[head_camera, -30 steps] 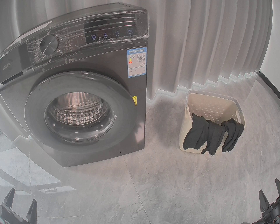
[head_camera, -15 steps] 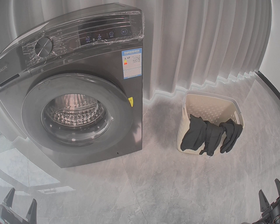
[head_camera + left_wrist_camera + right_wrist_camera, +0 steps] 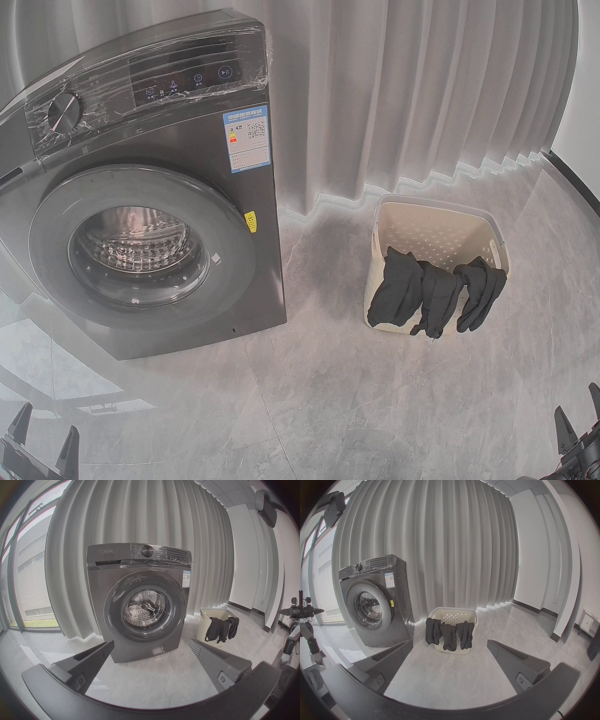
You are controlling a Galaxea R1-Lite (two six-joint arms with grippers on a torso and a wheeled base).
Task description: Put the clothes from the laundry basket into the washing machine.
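Three black lengths of clothing (image 3: 449,635) hang over the near rim of the cream laundry basket (image 3: 454,612). It stands on the floor straight ahead of my right gripper (image 3: 450,642) and well apart from it. That gripper is spread wide, holding nothing. My left gripper (image 3: 150,642), likewise released, faces the grey washing machine (image 3: 103,583), with the steel drum (image 3: 145,606) visible in its round port. On its front I see a blue-and-white label (image 3: 247,139) and a small yellow sticker (image 3: 250,221). Film wraps the control panel (image 3: 181,75). The print is too small for me to read.
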